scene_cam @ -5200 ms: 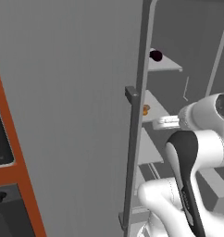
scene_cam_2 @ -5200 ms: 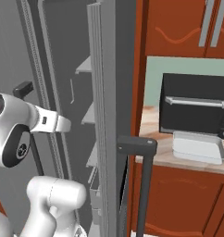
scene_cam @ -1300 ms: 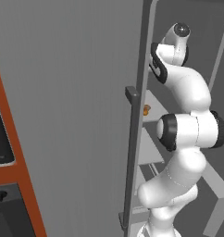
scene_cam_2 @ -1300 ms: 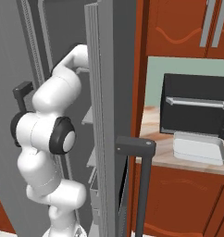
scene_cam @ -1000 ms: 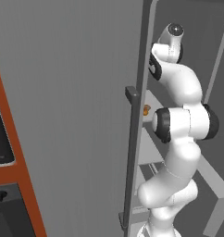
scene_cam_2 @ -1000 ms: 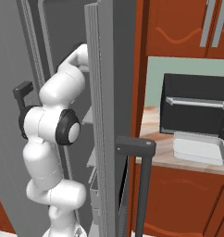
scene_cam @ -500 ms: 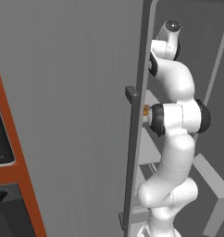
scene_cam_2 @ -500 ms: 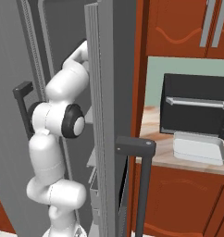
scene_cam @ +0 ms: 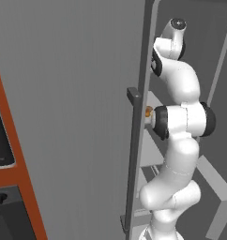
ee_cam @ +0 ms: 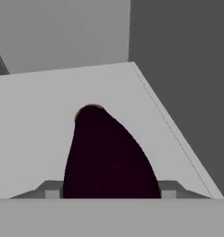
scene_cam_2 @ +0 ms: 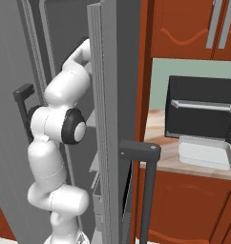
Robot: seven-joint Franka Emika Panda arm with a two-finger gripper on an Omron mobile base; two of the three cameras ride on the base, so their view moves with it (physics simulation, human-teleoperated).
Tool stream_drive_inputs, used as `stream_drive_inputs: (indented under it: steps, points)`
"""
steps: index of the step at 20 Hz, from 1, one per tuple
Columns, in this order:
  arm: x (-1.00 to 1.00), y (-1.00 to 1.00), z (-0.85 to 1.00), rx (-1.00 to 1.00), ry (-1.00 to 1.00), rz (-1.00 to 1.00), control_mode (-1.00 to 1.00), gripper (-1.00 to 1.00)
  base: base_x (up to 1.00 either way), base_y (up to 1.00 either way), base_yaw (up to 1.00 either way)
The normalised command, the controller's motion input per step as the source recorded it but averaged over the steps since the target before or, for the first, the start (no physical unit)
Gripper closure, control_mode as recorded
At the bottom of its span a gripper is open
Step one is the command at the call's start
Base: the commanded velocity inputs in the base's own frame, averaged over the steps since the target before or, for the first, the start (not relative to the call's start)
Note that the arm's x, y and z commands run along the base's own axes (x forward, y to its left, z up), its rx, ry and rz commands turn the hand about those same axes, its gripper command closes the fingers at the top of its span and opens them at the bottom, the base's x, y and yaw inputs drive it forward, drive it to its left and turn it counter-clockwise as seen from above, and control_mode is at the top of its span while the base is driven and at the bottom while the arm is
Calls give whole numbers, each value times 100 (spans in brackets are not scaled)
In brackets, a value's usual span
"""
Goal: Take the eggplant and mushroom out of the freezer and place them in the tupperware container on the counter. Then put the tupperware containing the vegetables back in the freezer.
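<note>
The eggplant [ee_cam: 109, 157], dark and glossy, lies on a light grey freezer shelf [ee_cam: 35, 120] close in front of the hand. My gripper [ee_cam: 110, 193] is closed, with one fingertip on each side of the eggplant's near end. In the left base view my arm stretches up past the freezer door [scene_cam: 73, 93] into the upper shelves, and the hand is hidden there. The mushroom [scene_cam: 148, 111] shows as a small orange-brown spot on a lower shelf, beside my elbow. The tupperware container [scene_cam_2: 205, 152] sits on the counter [scene_cam_2: 158, 159] to the right.
A black toaster oven [scene_cam_2: 201, 112] stands right behind the tupperware. The door's dark bar handle [scene_cam: 133, 96] is close to my elbow. A second dark handle [scene_cam_2: 139, 150] juts out near the counter. An orange-cased microwave [scene_cam: 3, 140] is at far left.
Over the last second my arm has barely moved. Five seconds ago it was folded low and the eggplant lay in plain sight on the upper shelf.
</note>
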Motion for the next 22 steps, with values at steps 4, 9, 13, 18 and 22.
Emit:
stream_drive_inputs:
  steps: [4,9,13,18,22]
  points:
    - [-98,0,0,0,-13,0,-100,100,0,0,0]
    - [-100,0,3,0,-12,0,-100,100,0,0,0]
    - [-100,3,1,0,-12,0,-100,100,0,0,0]
    - [-100,17,15,0,-9,0,-100,100,0,0,0]
    - [-100,33,11,0,0,0,-100,100,0,0,0]
